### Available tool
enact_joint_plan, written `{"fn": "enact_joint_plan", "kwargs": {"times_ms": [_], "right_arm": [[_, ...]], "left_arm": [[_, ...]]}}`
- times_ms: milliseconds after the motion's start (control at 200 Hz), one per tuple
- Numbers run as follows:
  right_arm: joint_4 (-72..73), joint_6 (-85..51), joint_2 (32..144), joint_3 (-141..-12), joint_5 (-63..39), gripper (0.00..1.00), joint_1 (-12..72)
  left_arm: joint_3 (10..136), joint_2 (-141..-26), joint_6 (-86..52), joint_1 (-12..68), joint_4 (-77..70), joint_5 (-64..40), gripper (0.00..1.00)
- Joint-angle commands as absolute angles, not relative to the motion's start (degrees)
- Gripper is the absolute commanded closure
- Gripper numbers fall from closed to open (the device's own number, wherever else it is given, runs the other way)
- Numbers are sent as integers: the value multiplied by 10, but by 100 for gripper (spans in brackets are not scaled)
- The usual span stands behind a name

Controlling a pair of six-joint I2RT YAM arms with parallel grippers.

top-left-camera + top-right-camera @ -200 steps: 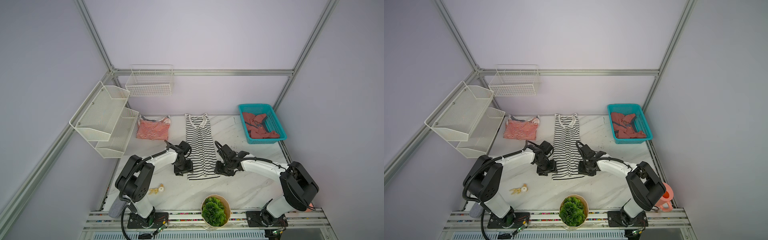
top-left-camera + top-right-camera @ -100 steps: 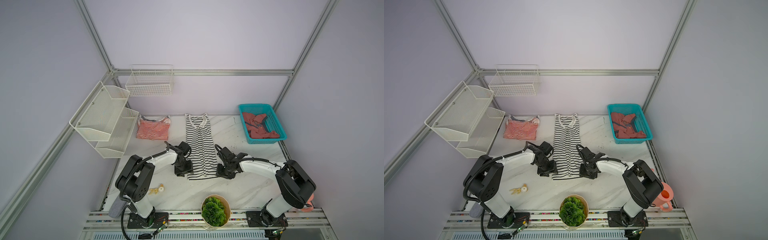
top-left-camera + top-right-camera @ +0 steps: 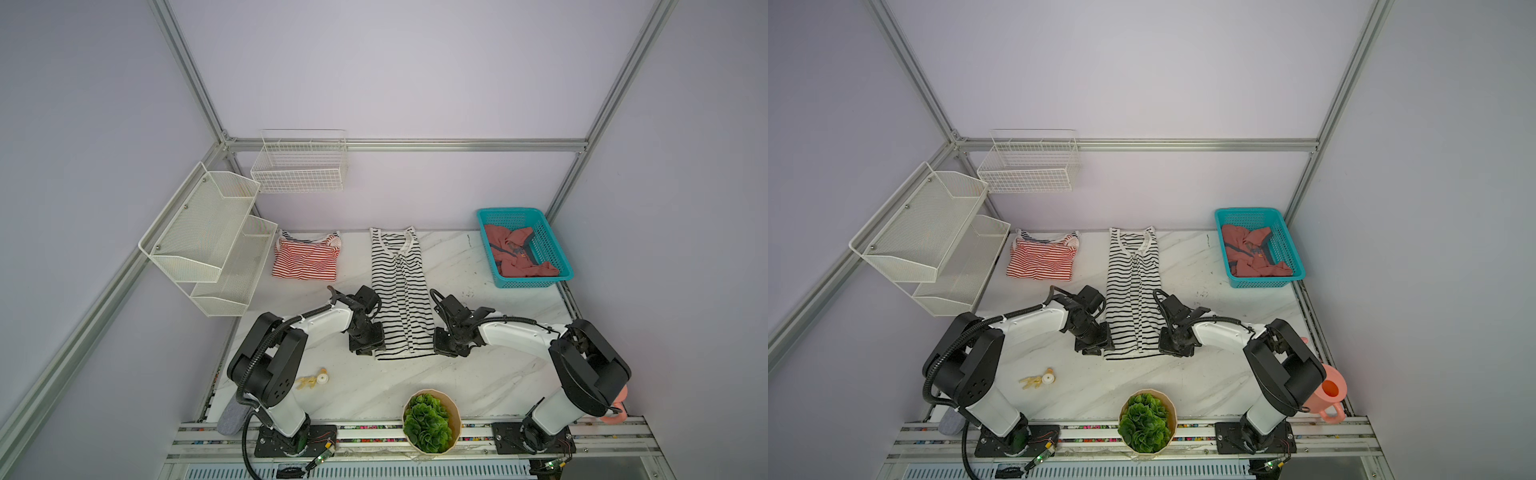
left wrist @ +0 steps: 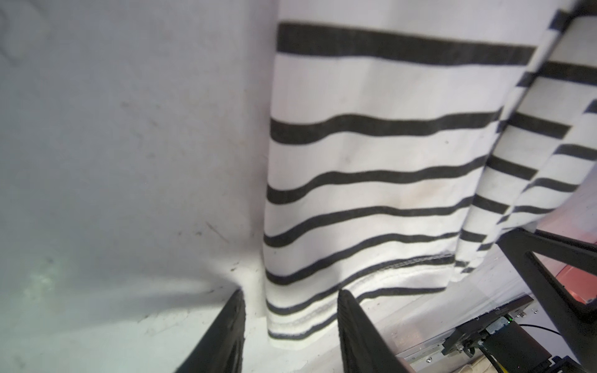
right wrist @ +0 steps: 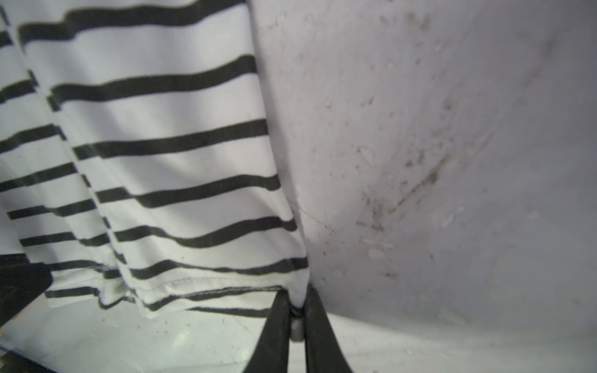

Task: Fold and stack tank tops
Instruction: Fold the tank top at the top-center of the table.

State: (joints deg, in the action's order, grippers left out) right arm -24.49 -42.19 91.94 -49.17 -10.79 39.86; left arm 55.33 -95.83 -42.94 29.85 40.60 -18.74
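One hem corner of the black-striped top (image 5: 168,135) is pinched in the right claw (image 5: 297,295); another is framed by the half-open left claw (image 4: 290,294).

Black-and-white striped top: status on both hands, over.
Right hand shut on one hem corner of the striped top. Left hand open, straddling the other corner, not yet pinched. Top lies flat, sides folded in. Nothing lying on it.

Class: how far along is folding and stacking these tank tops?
Done: red-and-white striped tank top lies folded. In hand: black-and-white striped tank top, sides folded in; right gripper shut on one hem corner, left gripper open around the other. Left: dusty-red tank top crumpled in the teal basket; nothing stacked.
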Motion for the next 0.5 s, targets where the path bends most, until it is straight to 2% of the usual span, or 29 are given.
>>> {"fn": "enact_joint_plan", "kwargs": {"times_ms": [0, 150, 195, 280, 375, 495], "right_arm": [[-235, -428, 922, -476, -112, 91, 396], [-227, -431, 918, -475, -114, 100, 396], [-224, -430, 917, -475, -115, 100, 396], [-220, -425, 911, -476, -118, 100, 397], [-226, -419, 900, -481, -114, 100, 397], [-237, -411, 879, -497, -106, 100, 397]], "left_arm": [[521, -964, -441, 309, 406, -194, 59], [515, -967, -446, 315, 401, -196, 76], [513, -966, -449, 315, 400, -194, 83], [512, -961, -452, 316, 398, -193, 89], [513, -949, -454, 316, 398, -190, 100], [521, -931, -457, 316, 400, -183, 100]]}}
